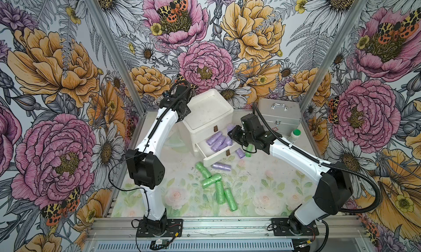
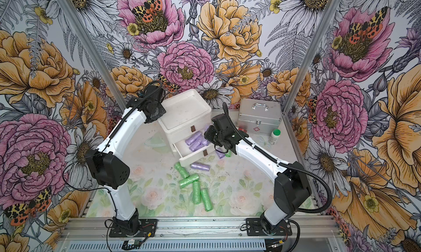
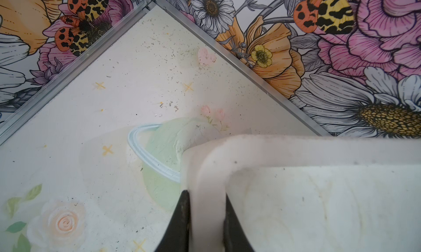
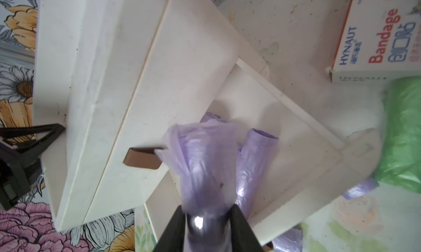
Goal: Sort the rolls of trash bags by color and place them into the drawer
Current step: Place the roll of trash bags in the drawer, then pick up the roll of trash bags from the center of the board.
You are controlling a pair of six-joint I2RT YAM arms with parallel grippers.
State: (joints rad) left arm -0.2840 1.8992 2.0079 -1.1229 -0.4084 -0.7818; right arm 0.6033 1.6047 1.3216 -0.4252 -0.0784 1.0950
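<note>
— How many green rolls (image 1: 211,180)?
— Five: four lying close together on the desk (image 1: 273,189), and a fifth beside the open drawer (image 1: 216,158).
— And lilac rolls (image 1: 221,166)?
— Two loose on the desk and one between the fingers of the right hand (image 4: 207,208). There's also a heap in the drawer, four or five, too tangled for an exact count.
— The rest?
— One white cabinet (image 1: 208,109) with two drawers, one silver case (image 1: 279,116), one green-capped bottle (image 1: 295,136) and one bandage box (image 4: 376,39).
</note>
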